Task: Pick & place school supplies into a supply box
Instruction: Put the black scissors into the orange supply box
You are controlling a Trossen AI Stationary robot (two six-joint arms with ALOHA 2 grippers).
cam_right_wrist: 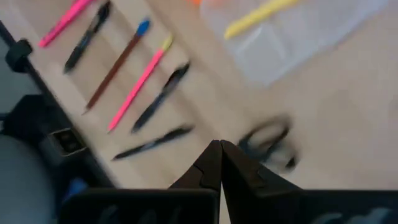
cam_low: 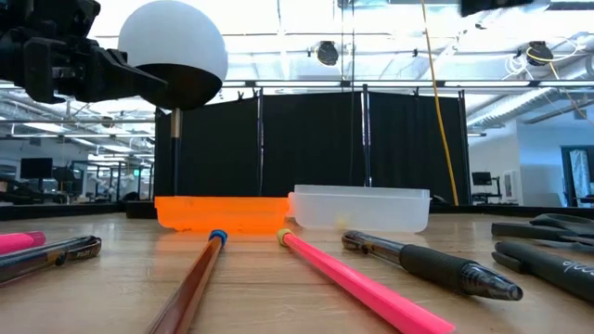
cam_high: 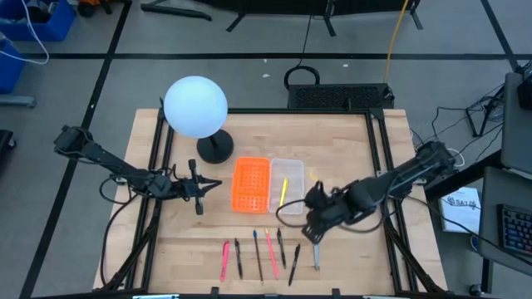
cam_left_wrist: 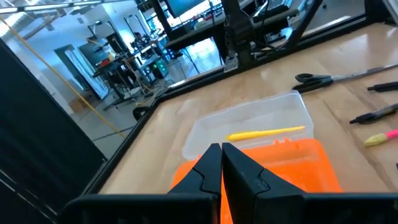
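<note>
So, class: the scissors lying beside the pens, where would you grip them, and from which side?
Probably the shank just past the black handles, from straight above. The scissors lie flat with blades closed into one narrow strip, so fingers can straddle it crosswise; the handle loops are wider. The right hand, nearest them, is shut and would need to open first.

A wooden surface [cam_high: 332,158] is sitting inside a black frame [cam_high: 154,158]. A white globe lamp [cam_high: 195,105] is standing on a round black base [cam_high: 215,149] near the surface's far left part. An orange perforated panel [cam_high: 251,184] is lying just beside that base, near the surface's middle. Beyond the far edge, a black curtain [cam_low: 353,148] is hanging, a yellow cable [cam_high: 397,37] is hanging down from above, and a blue bin [cam_high: 41,18] is sitting on the floor at the far left.
</note>
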